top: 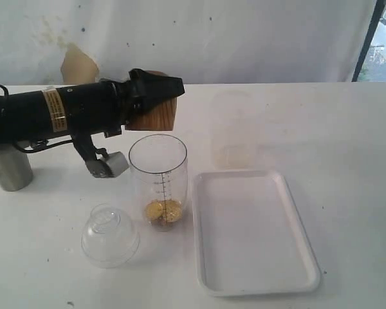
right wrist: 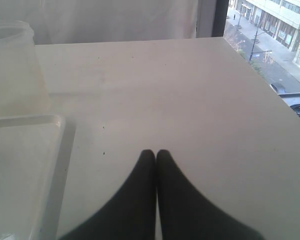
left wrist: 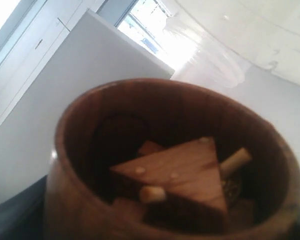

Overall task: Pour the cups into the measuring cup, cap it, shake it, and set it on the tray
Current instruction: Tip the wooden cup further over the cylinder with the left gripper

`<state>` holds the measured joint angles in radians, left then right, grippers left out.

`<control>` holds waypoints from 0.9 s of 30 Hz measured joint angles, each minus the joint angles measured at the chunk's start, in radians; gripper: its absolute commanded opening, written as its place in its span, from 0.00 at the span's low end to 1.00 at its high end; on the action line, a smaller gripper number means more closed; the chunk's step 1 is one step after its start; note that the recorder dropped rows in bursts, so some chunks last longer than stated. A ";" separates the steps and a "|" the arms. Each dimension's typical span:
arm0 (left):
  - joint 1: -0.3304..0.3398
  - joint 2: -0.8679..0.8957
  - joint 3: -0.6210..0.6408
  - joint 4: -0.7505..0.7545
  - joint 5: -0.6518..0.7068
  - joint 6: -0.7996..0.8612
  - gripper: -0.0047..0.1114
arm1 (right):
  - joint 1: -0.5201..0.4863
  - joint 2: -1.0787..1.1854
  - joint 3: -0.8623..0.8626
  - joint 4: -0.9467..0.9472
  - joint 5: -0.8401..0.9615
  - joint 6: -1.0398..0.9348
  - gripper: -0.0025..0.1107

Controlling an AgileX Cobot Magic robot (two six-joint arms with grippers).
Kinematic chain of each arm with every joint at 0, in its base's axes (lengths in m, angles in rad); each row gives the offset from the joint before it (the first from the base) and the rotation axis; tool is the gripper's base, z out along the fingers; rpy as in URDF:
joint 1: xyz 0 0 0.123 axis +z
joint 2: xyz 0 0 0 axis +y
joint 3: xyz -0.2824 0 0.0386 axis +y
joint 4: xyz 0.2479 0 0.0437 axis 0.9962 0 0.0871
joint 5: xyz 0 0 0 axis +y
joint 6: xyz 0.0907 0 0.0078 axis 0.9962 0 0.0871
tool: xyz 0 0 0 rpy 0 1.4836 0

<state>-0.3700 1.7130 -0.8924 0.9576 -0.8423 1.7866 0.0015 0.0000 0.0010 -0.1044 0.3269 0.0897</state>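
Left gripper (top: 162, 91) grips the wooden cup (top: 159, 117), tipped on its side just above the measuring cup (top: 158, 183), evidently to pour. Pieces sit inside. Dome cap (top: 109, 235) lies beside the measuring cup, ready. Right gripper (right wrist: 156, 156): jaws closed, empty.

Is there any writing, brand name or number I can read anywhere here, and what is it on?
Yellowish sticker on the black robot arm: printed, but too blurred to read.
Black graduated scale on the tall clear plastic measuring cup: tick marks only; any numbers too small to read.
Rounded dark-brown wooden cup, flat white plastic tray: no writing seen.
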 measured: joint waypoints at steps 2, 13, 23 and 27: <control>-0.010 -0.006 0.012 0.000 0.002 0.013 0.04 | 0.000 0.000 0.000 0.000 0.000 0.000 0.02; -0.049 -0.006 0.038 -0.052 0.047 0.151 0.04 | 0.000 0.000 0.000 0.000 0.000 0.000 0.02; -0.079 -0.015 0.043 -0.096 0.093 0.269 0.04 | 0.000 0.000 0.000 0.000 0.000 0.000 0.02; -0.086 -0.017 0.046 -0.082 0.173 0.310 0.04 | 0.000 0.000 0.000 0.000 0.000 0.000 0.02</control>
<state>-0.4556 1.6956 -0.8468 0.8752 -0.6691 2.0965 0.0015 0.0000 0.0010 -0.1044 0.3269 0.0897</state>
